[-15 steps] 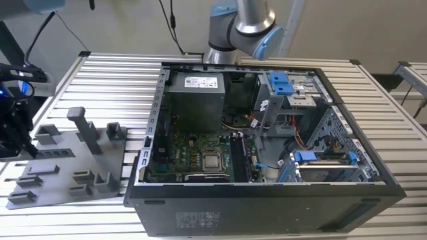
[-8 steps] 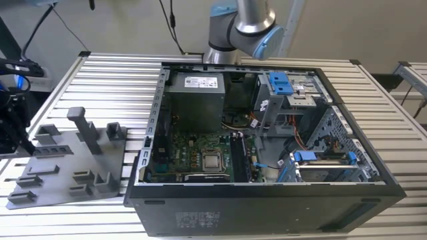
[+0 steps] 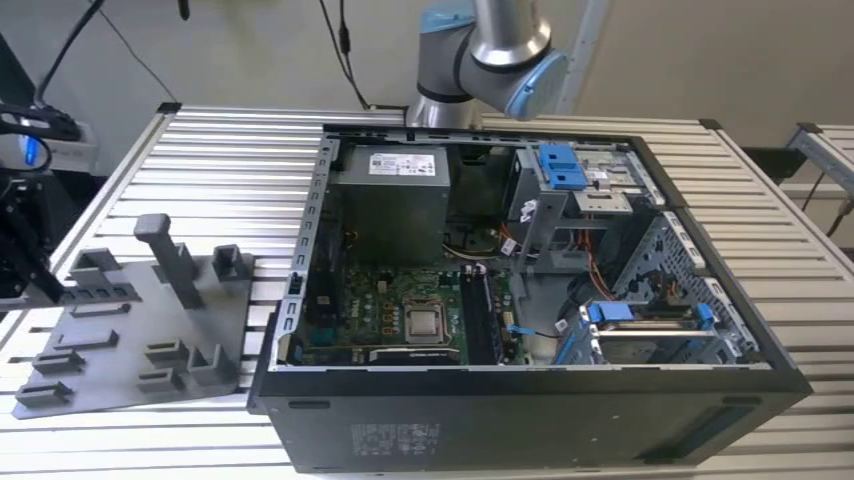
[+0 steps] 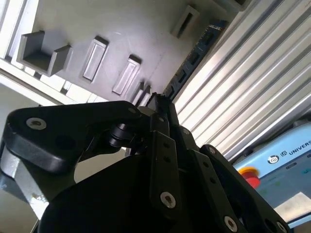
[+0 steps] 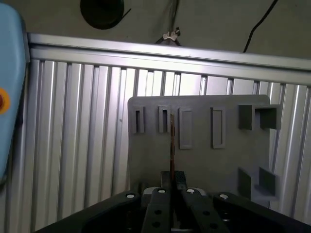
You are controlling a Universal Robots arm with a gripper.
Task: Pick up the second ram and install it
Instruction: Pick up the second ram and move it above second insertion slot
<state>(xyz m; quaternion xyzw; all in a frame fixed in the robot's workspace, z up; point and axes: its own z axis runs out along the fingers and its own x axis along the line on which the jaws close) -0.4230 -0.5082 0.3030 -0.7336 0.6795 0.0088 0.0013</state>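
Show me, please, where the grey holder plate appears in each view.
Exterior view: holder plate on the exterior view's left, beside the computer case.
First wrist view: holder plate behind the second ram in the end effector.
Second wrist view: holder plate beyond the end effector.
Shared landmark: the ribbed table.

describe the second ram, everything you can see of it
The second ram is a thin, flat, dark blue-grey circuit strip; the second wrist view shows a row of small chips on one face. In the first wrist view it shows edge-on, a narrow line with a brownish edge. The gripper is shut on one end, and the rest juts out, with the grey holder plate behind it. Whether it touches the plate cannot be told.
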